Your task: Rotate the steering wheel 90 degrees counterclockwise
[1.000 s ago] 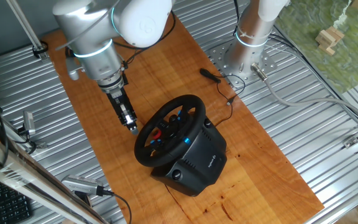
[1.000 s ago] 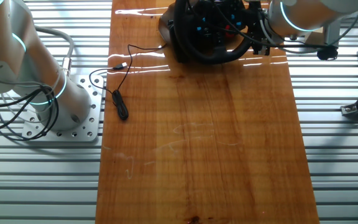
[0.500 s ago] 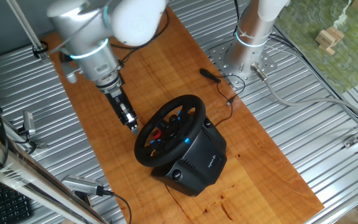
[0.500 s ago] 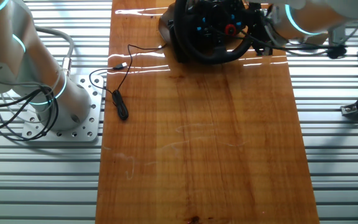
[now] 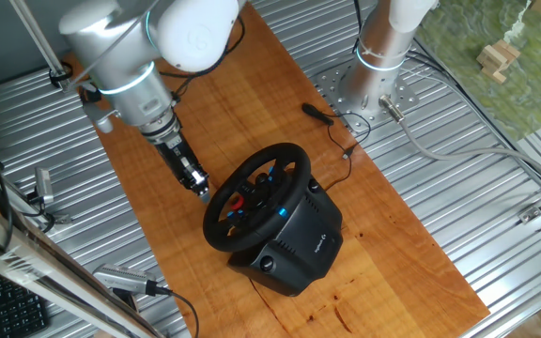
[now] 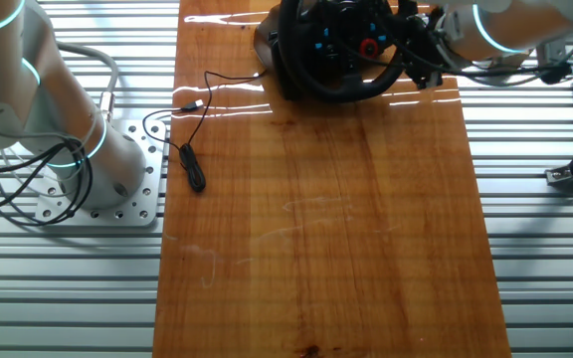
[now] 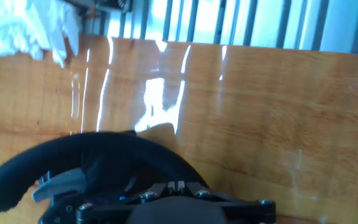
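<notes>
Steering wheel: you see the steering wheel (image 5: 256,195) tilted on its boxy black base (image 5: 294,246), a little toward 5 o'clock of the middle of the wooden tabletop (image 5: 252,103) in one fixed view; in the other fixed view it sits at 12 o'clock (image 6: 336,50), against the far edge.
Hub: a red button (image 6: 369,46) and blue buttons (image 6: 321,45) show between the dark spokes.
Gripper: your gripper (image 5: 200,188) hangs at 9 o'clock of the rim, its tip touching or just beside it; in the other fixed view it sits at the rim's 3 o'clock (image 6: 418,52).
Jaws: clenched, the tips pressed together with nothing between them.
Hand view: the rim (image 7: 98,152) fills the lower left, glare on the wood above.
Cable: a black cable (image 6: 189,139) lies near 9 o'clock, just beside the arm's mounting plate (image 6: 117,204).
</notes>
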`<state>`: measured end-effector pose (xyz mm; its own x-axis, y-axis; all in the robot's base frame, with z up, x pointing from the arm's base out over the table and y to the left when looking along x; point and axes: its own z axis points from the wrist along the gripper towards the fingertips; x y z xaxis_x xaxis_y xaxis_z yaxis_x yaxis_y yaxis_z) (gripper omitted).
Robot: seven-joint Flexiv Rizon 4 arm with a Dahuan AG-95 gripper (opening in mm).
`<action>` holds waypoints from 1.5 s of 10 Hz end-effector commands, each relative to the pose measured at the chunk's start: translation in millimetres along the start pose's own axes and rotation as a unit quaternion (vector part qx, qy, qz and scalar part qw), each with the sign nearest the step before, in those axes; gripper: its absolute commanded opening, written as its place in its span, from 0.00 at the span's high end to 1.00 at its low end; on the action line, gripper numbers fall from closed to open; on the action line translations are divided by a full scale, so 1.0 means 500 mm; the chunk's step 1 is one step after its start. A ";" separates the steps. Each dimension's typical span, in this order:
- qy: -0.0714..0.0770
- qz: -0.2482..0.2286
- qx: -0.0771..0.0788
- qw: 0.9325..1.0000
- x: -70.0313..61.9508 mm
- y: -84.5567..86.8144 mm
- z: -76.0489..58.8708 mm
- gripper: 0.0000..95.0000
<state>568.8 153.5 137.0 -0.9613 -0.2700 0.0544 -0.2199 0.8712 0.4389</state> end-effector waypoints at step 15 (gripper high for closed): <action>-0.031 0.024 -0.004 0.999 0.033 0.001 0.015 1.00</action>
<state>548.2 152.4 132.8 -0.9800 -0.1982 0.0168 -0.1705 0.8806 0.4422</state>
